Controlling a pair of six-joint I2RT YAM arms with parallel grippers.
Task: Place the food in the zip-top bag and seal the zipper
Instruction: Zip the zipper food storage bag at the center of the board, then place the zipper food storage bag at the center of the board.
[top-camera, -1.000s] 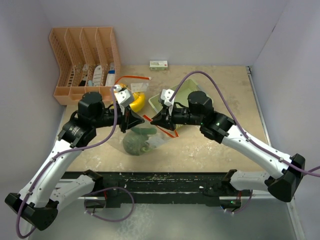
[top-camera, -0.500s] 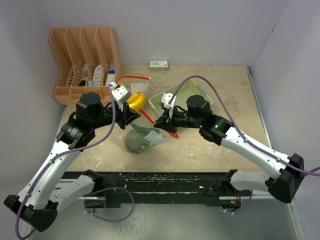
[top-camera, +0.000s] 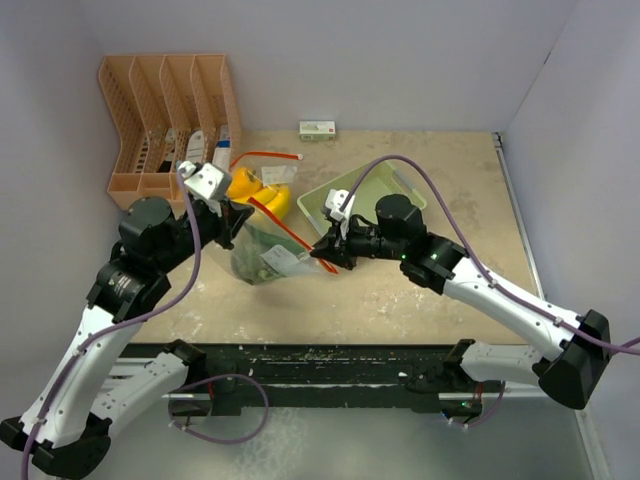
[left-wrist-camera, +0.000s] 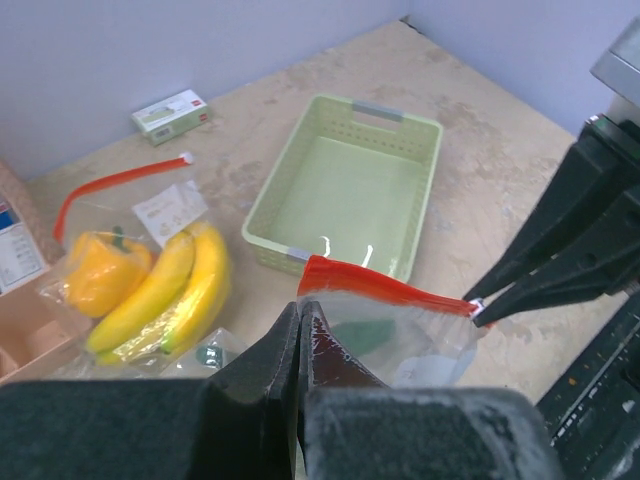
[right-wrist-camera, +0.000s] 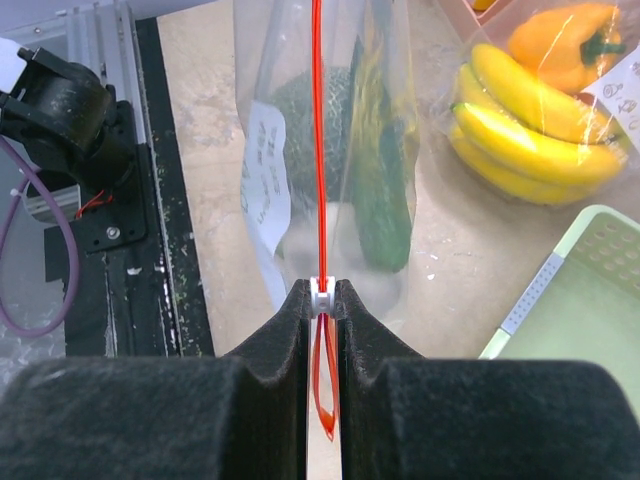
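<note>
**A:** From above, where is the food?

**B:** The broccoli (top-camera: 248, 265) sits inside the zip-top bag (top-camera: 290, 265). The bag is stretched between the left claw (top-camera: 240, 212) and the right claw (top-camera: 318, 255) over the worktop (top-camera: 450, 200). The banana bunch (top-camera: 276, 203) and a yellow pepper (top-camera: 240, 184) lie behind it, outside that bag, near the pale green basket (top-camera: 340, 187).

**A:** And the left wrist view?

**B:** The left claw is closed tight, pinching one end of the red zipper (left-wrist-camera: 385, 286). The right claw grips the far end, at the white slider (left-wrist-camera: 479, 303).

**A:** The right wrist view?

**B:** The right claw's fingers (right-wrist-camera: 285, 330) are pressed together on the slider, and the zipper runs straight away from them. Beneath the zipper the bag holds the broccoli and the dark cucumber (right-wrist-camera: 385, 200). The banana bunch and pepper lie to the right, apparently under clear plastic. The basket's corner shows beside them.
</note>
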